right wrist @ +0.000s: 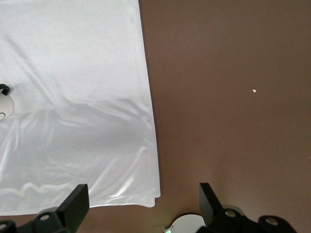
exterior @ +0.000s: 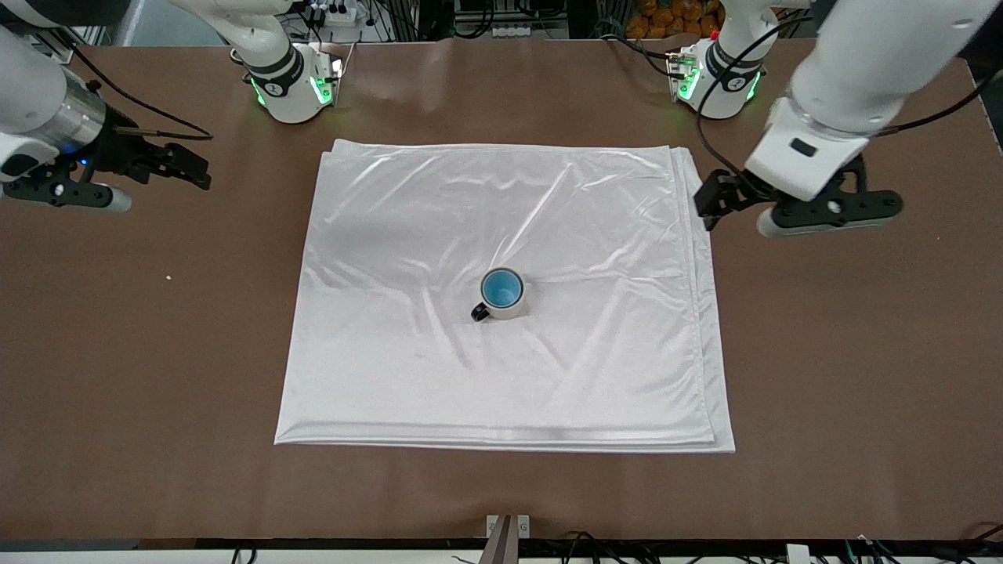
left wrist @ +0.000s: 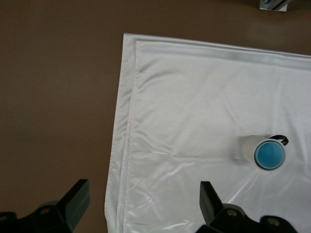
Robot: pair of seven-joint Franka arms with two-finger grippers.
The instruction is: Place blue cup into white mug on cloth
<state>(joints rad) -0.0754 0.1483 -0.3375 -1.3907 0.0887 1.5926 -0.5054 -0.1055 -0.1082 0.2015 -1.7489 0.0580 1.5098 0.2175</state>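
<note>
The blue cup [exterior: 501,288] sits upright inside the white mug [exterior: 513,309], near the middle of the cloth [exterior: 501,196]. The mug's dark handle points toward the right arm's end. My left gripper [exterior: 722,200] hangs open and empty over the cloth's edge at the left arm's end. In the left wrist view the cup [left wrist: 269,155] shows in the mug [left wrist: 247,148] on the cloth [left wrist: 194,97], well away from the left gripper [left wrist: 144,200]. My right gripper [exterior: 184,168] hangs open and empty over bare table at the right arm's end. The right wrist view shows the right gripper [right wrist: 143,201], the cloth [right wrist: 73,73] and a sliver of the mug [right wrist: 5,106].
Brown table [exterior: 846,352] surrounds the cloth. A tiny white speck [exterior: 168,276] lies on it toward the right arm's end. Both arm bases [exterior: 294,86] stand along the table's edge farthest from the front camera.
</note>
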